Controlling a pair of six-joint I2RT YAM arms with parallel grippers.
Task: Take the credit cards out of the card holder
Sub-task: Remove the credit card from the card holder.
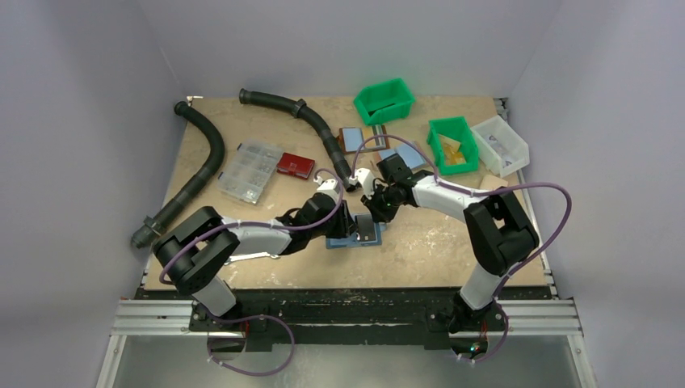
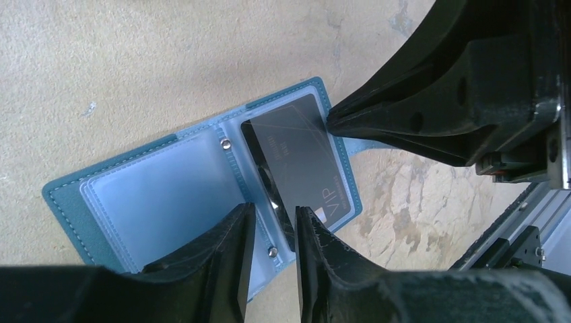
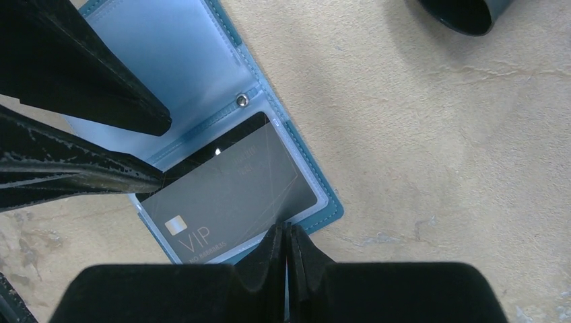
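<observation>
The card holder [image 2: 135, 195] lies spread open on the counter [image 3: 438, 134], near its middle. The right hand [image 3: 286, 235] is clenched on the 2 o'clock edge of the card holder [image 3: 229, 195]. At 6 o'clock, the left hand [image 2: 273, 214], slightly parted, straddles the fold.

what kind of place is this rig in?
Probably a robot-lab test cell, not a real workplace: plain white walls box in a worn board tabletop mounted on aluminium rails, strewn with unrelated props such as green bins and corrugated hoses.
</observation>
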